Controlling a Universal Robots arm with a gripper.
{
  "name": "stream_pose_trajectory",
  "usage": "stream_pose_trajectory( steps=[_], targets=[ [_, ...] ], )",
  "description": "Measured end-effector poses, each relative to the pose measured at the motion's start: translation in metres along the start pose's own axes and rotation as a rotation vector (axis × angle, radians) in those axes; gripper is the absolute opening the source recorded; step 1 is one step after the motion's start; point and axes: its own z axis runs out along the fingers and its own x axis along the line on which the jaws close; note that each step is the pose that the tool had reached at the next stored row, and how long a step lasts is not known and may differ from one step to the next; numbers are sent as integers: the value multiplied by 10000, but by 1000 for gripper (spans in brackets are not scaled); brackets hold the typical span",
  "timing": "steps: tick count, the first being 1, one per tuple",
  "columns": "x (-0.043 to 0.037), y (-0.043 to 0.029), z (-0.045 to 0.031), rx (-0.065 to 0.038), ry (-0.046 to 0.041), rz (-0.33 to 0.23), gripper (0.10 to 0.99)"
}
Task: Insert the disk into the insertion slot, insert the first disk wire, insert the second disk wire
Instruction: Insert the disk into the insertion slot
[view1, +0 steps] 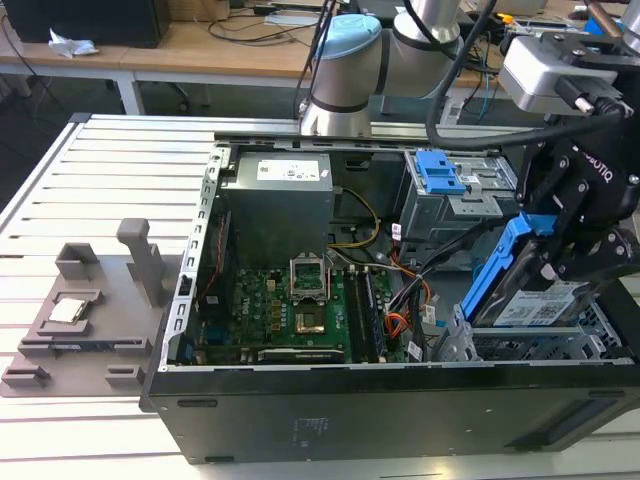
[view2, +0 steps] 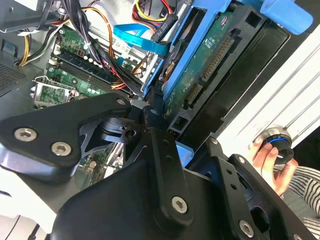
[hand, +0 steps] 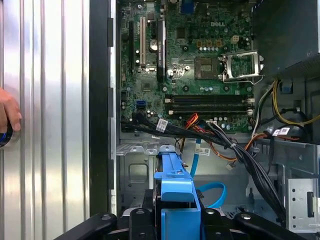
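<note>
The disk (view1: 533, 306), white label up in its blue carrier, hangs tilted over the insertion slot (view1: 520, 347), the silver perforated cage at the case's front corner on the exterior view's right. My gripper (view1: 556, 262) is shut on the carrier's upper part. In the second wrist view the fingers (view2: 153, 114) clamp the carrier edge beside the disk's green underside (view2: 205, 60). The first disk wire (hand: 216, 192) loops loose in light blue beside the carrier (hand: 175, 187), unplugged, and also shows as a flat strip (view2: 138, 39). The second disk wire (view2: 166, 23), with a red strand, ends in a black plug nearby.
A grey cage with a blue latch (view1: 439, 174) stands behind the slot. A black cable bundle (hand: 250, 162) and orange cables (hand: 192, 121) cross between the motherboard (view1: 290, 315) and the cage. A person's hand (view2: 270, 157) rests on the slatted table outside the case.
</note>
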Motion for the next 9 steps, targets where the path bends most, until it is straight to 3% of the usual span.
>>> stream_pose_trajectory(
  steps=[9],
  targets=[
    [0,-2,40,0,2,0,365]
  ],
)
